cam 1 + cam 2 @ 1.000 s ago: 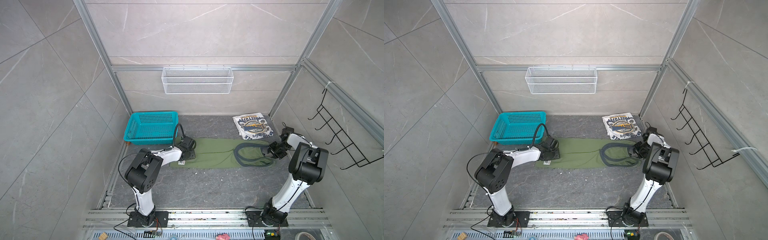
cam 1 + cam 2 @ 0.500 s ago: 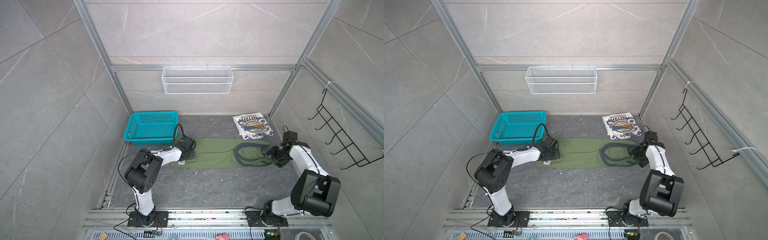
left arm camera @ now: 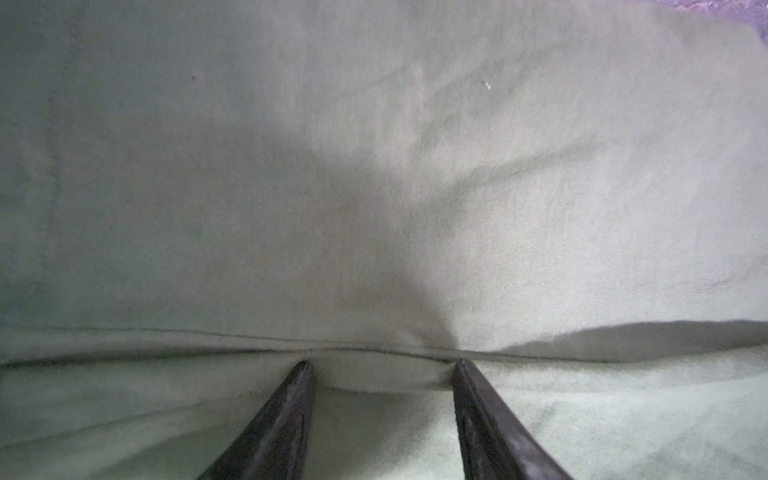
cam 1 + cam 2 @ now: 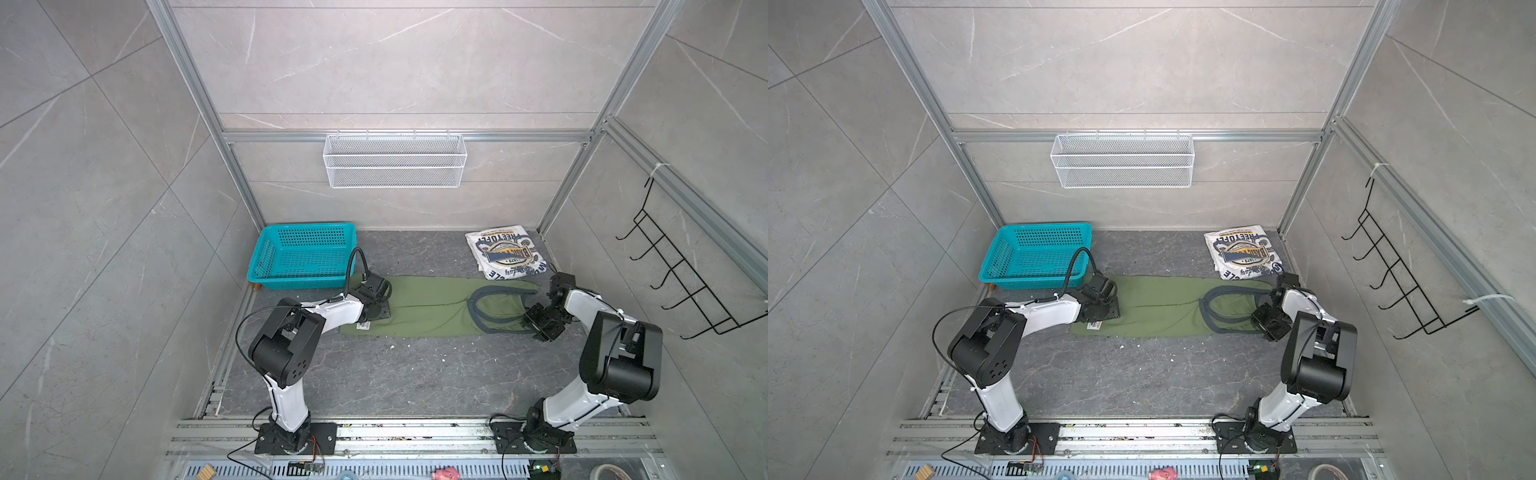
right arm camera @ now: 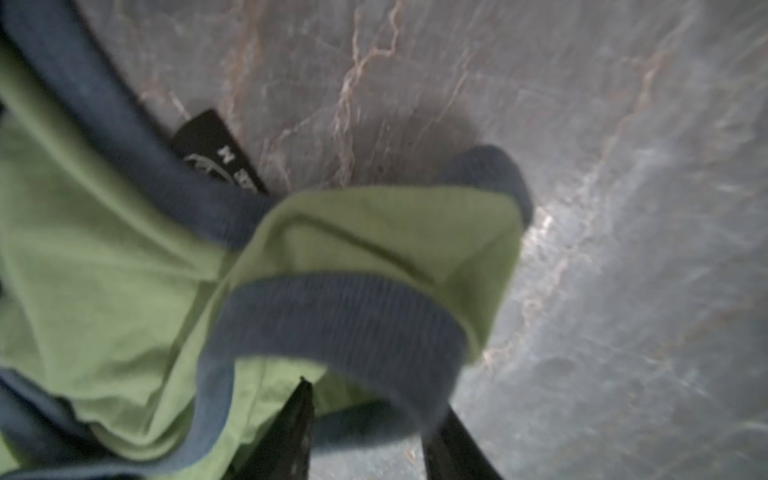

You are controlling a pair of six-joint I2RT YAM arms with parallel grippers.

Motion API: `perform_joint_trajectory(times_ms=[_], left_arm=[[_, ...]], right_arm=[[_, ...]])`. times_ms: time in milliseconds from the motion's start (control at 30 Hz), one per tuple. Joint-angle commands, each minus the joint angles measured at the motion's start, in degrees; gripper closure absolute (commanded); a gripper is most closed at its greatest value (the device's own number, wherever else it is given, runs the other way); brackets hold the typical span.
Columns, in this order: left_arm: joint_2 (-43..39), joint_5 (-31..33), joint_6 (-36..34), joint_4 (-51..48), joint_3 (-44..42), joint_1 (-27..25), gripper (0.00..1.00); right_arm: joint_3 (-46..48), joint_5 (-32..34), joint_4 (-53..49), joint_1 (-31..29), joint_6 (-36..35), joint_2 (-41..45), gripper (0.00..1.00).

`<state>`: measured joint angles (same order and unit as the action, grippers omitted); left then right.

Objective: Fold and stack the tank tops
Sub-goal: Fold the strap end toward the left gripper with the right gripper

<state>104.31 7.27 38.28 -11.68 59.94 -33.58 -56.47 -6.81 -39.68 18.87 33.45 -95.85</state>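
Shifts right gripper (image 4: 540, 328) from upper strap to lower strap, now pinching olive tank top (image 4: 428, 307) at frame centre | keeps left gripper (image 4: 376, 309) spread, pressing hem | white tank top (image 4: 505, 253) folded, upper right | lengthwise fold probably next.

surface: grey marbled table (image 4: 415, 374) | on it: teal basket (image 4: 299, 283), white tank top (image 4: 507, 253), olive tank top (image 4: 428, 307)
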Motion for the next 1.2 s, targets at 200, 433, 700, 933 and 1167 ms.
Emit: perform_joint_trajectory(times_ms=[200, 433, 700, 933, 1167], left_arm=[[2.4, -1.5, 0.4, -7.1, -3.3, 0.7, 0.43], [2.3, -1.1, 0.6, -6.3, -4.5, 0.6, 0.42], [2.2, -0.9, 0.8, -5.8, -5.3, 0.6, 0.42], [1.9, -1.1, 0.9, -5.7, -5.6, 0.7, 0.42], [0.8, -1.0, 1.0, -5.7, -7.2, 0.6, 0.42]], right_arm=[[-2.6, 2.7, 0.0, -0.2, 0.6, -1.3, 0.88], [-7.5, 3.5, -3.3, -0.1, 0.5, -1.7, 0.91], [-13.4, 3.3, -5.0, 0.4, 0.6, -7.6, 0.86], [-18.1, 4.9, -7.0, 0.4, -0.8, -13.6, 0.64], [-20.0, 9.9, -9.2, 0.3, -1.5, -12.9, 0.61]])
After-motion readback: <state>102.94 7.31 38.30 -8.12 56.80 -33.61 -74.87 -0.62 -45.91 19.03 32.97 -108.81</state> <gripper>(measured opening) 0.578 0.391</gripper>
